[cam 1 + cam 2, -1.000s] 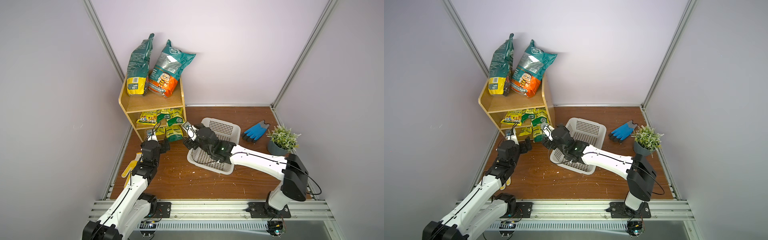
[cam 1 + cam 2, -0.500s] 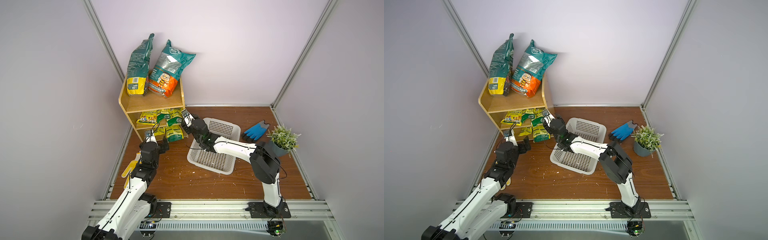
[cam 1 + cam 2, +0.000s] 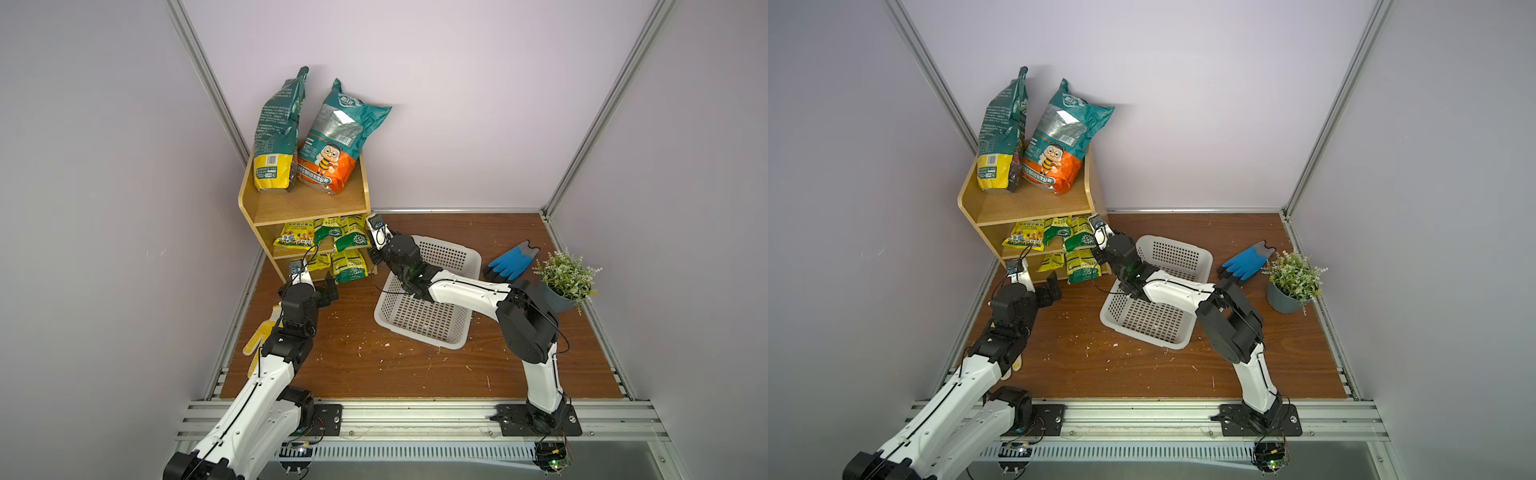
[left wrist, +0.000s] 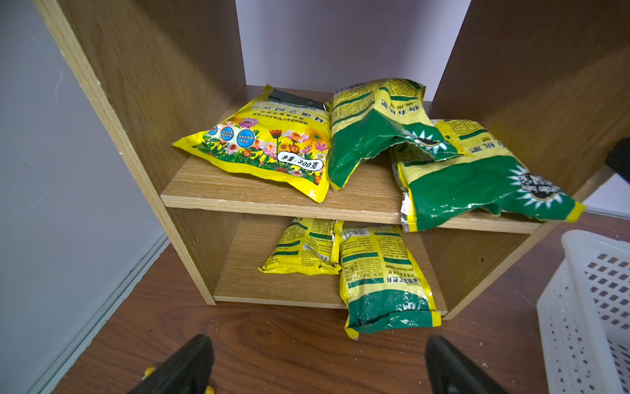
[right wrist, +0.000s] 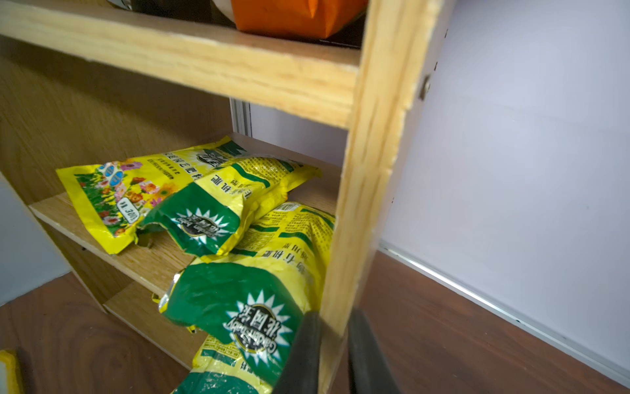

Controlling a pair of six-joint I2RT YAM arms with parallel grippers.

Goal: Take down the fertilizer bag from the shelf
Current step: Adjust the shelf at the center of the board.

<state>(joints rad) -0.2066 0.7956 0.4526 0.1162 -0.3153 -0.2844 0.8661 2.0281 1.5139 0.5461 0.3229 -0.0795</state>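
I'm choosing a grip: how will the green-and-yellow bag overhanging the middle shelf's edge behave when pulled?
Probably floppy: the overhanging bag is creased and sags past the shelf edge. Likely slippery, since its film shines. The neighbour bag overlaps it, so that one may drag along.

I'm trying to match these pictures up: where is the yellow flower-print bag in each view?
Top view: flower-print bag, middle tier, picture-left end.
Top view: the bag, same spot.
Left wrist: the bag, middle tier, beside the folded green bag.
Right wrist: the bag, middle tier, beside the same green bag.
Shared landmark: the shelf, its middle tier.
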